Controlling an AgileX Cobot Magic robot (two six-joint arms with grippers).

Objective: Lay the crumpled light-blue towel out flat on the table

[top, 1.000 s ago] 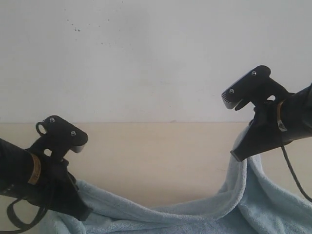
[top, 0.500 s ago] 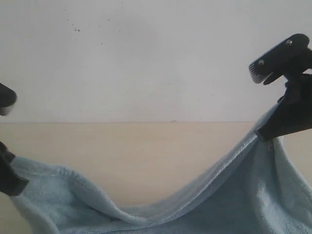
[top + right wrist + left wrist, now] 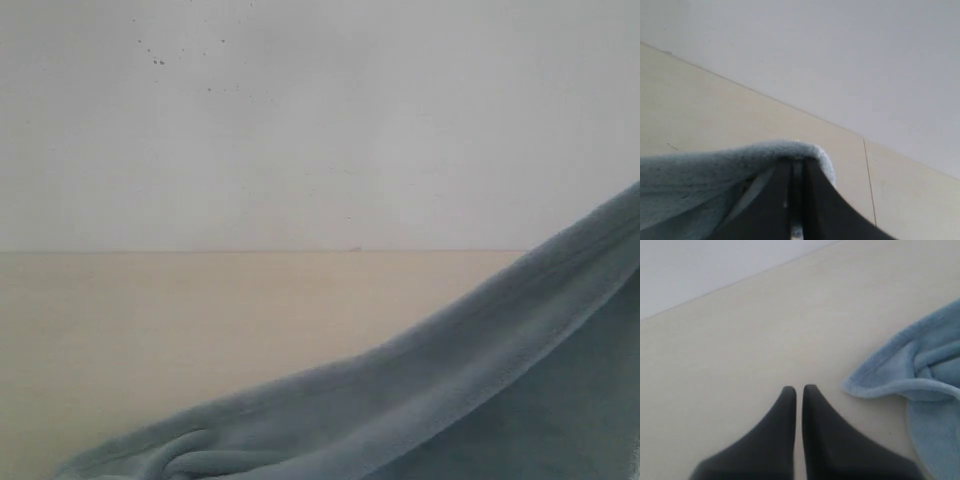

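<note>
The right tool (image 3: 796, 163) pinches the towel (image 3: 700, 170) edge high, to pull it open. The left tool (image 3: 799, 389) is closed and empty above the desk (image 3: 740, 340).

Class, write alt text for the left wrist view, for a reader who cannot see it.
The left gripper, jaws shut and empty, hovers over the pale beige table. A hemmed corner of the light-blue towel lies on the table beside it, not touching it.
</note>
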